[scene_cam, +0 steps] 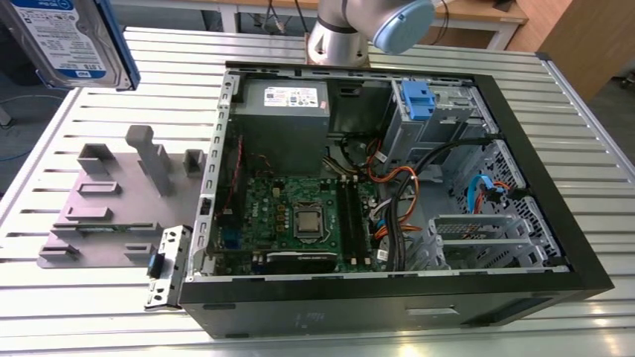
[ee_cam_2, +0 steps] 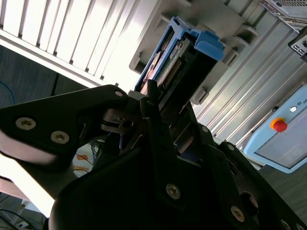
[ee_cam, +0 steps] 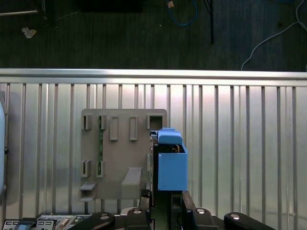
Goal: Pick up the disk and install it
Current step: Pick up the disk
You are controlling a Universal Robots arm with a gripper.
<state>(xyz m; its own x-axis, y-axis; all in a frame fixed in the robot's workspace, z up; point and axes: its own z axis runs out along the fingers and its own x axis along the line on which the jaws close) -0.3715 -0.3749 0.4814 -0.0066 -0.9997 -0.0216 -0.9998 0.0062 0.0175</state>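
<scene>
Risk, judged: the open computer case (scene_cam: 397, 306) is sitting crowded with cables (scene_cam: 395, 195). The disk (scene_cam: 70, 41) could be snagging there, or slipping if the grip is off-centre. The arm (scene_cam: 343, 37) is holding the disk aloft, upper left of the exterior view, over the grey fixture (scene_cam: 109, 216) edge. The gripper (ee_cam_2: 160, 110) fingers are clamping it.

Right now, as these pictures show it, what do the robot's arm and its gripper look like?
In the exterior view, the arm is a smooth silver-grey metal tube with a rounded pale blue joint cap. In the second wrist view, the gripper is matte black, made of flat angular link plates joined by small round silver screws.
</scene>
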